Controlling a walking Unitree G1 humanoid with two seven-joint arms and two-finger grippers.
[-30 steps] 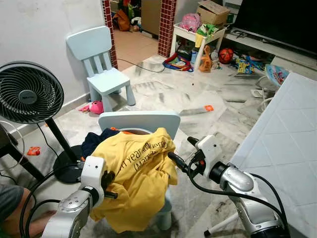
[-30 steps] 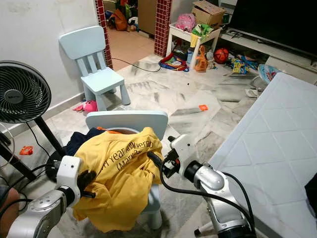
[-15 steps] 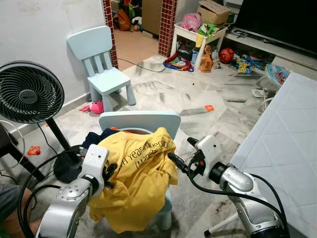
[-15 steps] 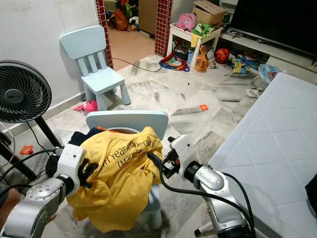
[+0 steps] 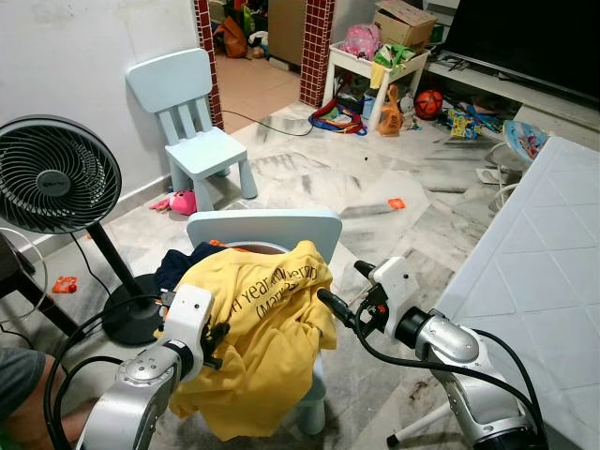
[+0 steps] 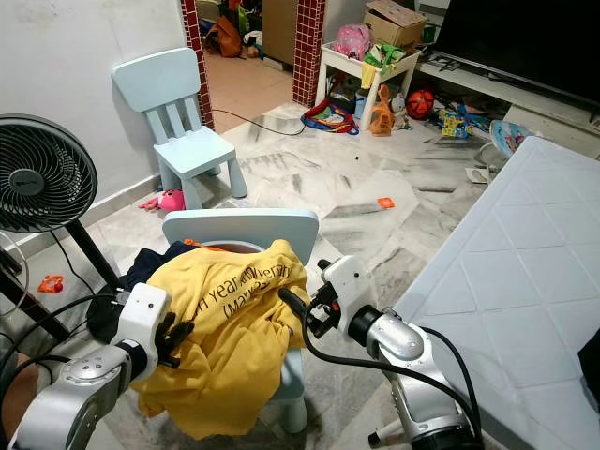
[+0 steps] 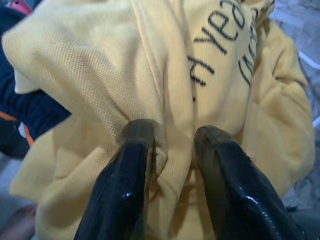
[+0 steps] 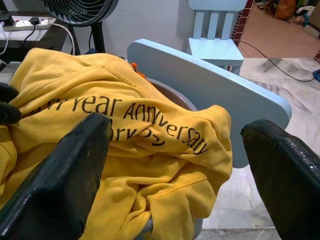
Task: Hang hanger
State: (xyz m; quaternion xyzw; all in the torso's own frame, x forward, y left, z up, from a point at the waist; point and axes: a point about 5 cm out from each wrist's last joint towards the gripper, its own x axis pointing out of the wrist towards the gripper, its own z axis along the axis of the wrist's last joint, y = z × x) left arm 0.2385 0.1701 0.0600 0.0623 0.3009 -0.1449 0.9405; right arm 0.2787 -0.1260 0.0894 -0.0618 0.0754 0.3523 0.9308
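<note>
A yellow shirt [image 5: 272, 323] with dark lettering lies draped over a tub on the seat of a small light-blue chair [image 5: 262, 225]. My left gripper [image 5: 216, 339] is at the shirt's left side. In the left wrist view its fingers [image 7: 135, 145] pinch a fold of the yellow fabric [image 7: 90, 65]. My right gripper [image 5: 343, 286] stands open just right of the shirt, its fingers wide apart and holding nothing. In the right wrist view the shirt [image 8: 120, 135] and the chair back [image 8: 210, 90] lie beyond it.
A dark blue garment [image 5: 183, 262] lies under the shirt on the chair. A standing fan [image 5: 56, 173] and a person [image 5: 19, 375] are at the left. A second light-blue chair [image 5: 192, 112] stands by the wall. A white tiled surface [image 5: 544, 262] runs along the right. Toys litter the far floor.
My left gripper has moved a little to the right along the shirt's left side, with the fabric bunching at its fingers. The right arm has stayed still.
</note>
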